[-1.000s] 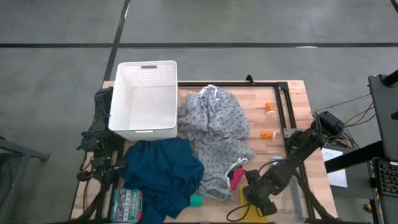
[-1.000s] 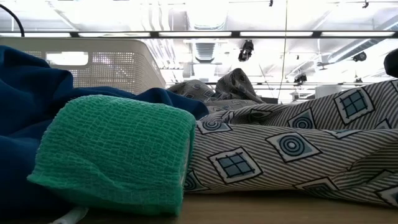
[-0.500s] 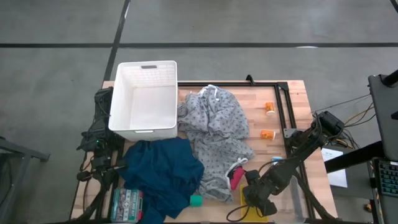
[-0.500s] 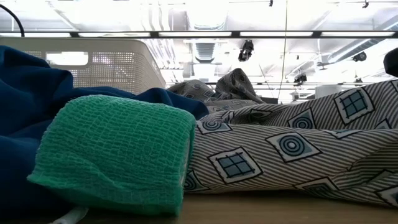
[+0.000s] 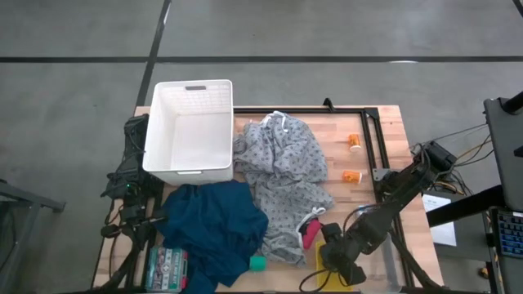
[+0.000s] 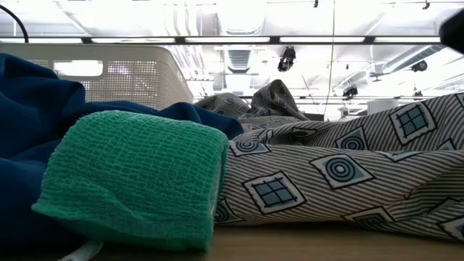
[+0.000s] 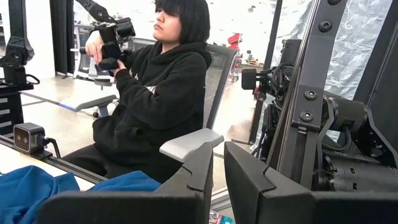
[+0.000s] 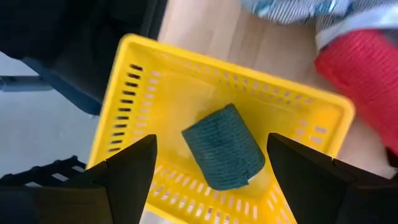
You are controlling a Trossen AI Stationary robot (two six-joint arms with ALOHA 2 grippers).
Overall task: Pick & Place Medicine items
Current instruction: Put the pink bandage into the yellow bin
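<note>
Two small orange medicine items (image 5: 355,141) (image 5: 351,175) lie on the wooden table at the right. My right gripper (image 8: 211,140) (image 5: 335,247) hangs open, pointing steeply down over a yellow basket (image 8: 130,81) (image 5: 325,265) at the near right. A dark green bandage roll (image 8: 227,155) lies on the basket's floor, below and between the fingers and untouched. A pink roll (image 8: 367,68) (image 5: 310,235) lies just beside the basket. My left gripper (image 7: 217,149) is shut and parked level at the table's left edge (image 5: 131,175).
A white laundry basket (image 5: 189,126) stands at the far left. Grey patterned cloth (image 5: 286,180) and blue cloth (image 5: 216,229) cover the middle. A light green roll (image 6: 130,181) and a flat box (image 5: 166,268) lie near the front. A person (image 7: 161,93) sits beyond the table.
My right gripper has gone up a little over the yellow basket. Nothing else has moved.
</note>
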